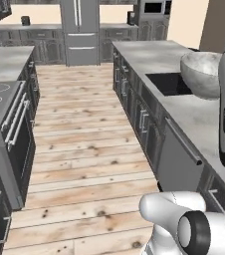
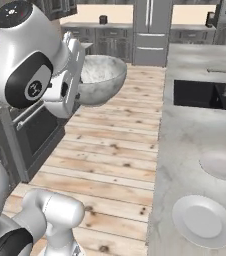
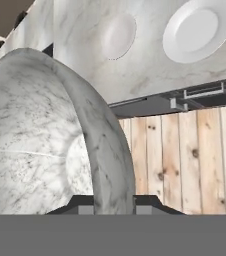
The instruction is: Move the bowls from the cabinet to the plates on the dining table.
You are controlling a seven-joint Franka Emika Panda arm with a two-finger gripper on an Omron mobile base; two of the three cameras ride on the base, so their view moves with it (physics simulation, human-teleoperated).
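Between gripper (image 3: 114, 204) fingertips, marbled bowl (image 3: 50, 140) rim.

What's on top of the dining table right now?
On the dining table lie two flat plates, both bare, beyond them a sink with faucet. The marbled bowl is held above the floor in the gripper, not on the table.

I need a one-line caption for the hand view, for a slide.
Gripper shut on marbled bowl rim, above wooden floor, two plates waiting on the dining table.
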